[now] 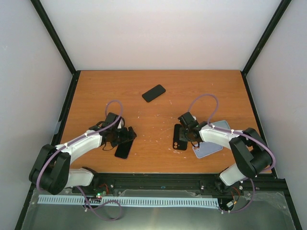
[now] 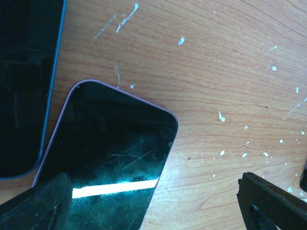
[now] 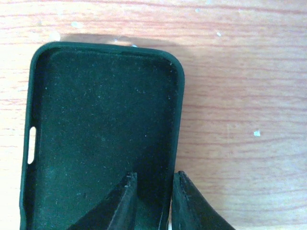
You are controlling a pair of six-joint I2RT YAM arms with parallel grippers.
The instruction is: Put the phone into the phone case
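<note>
Left gripper [image 2: 153, 203] is spread wide and holds nothing. One finger [image 2: 38, 206] overlaps the near corner of the phone [image 2: 110, 143]; the other sits well off to the side over bare wood. The phone lies flat on the table [image 1: 158, 81], dark glass up, thin purple rim, with a bright light streak across the screen near that finger. Just beside it, a blue-edged dark slab [image 2: 24, 72] runs off the frame edge, with a sliver of wood between the two. From the top camera the phone is at the near-left of the table, right under the left arm's wrist, angled a bit. Right gripper [image 3: 154, 175] is over the phone case [image 3: 96, 124]: fingers are close together and straddle one long side wall, one finger inside the shell and one outside on the wood. There's a clear gap on the inside finger, so it is not actually clamped on the wall yet. The case lies flat, open side up, with a dark fuzzy lining, a side-button slot on the opposite wall, and rounded corners at the far end. From the top camera the case is near-right of centre, well apart from the phone, with bare table between them. A pale lilac flat piece [image 1: 206, 151] lies partly under the right forearm, just beside the case. Farther back, near the middle of the table, a black handset [image 1: 153, 93] lies flat on a diagonal, well clear of both arms.
</note>
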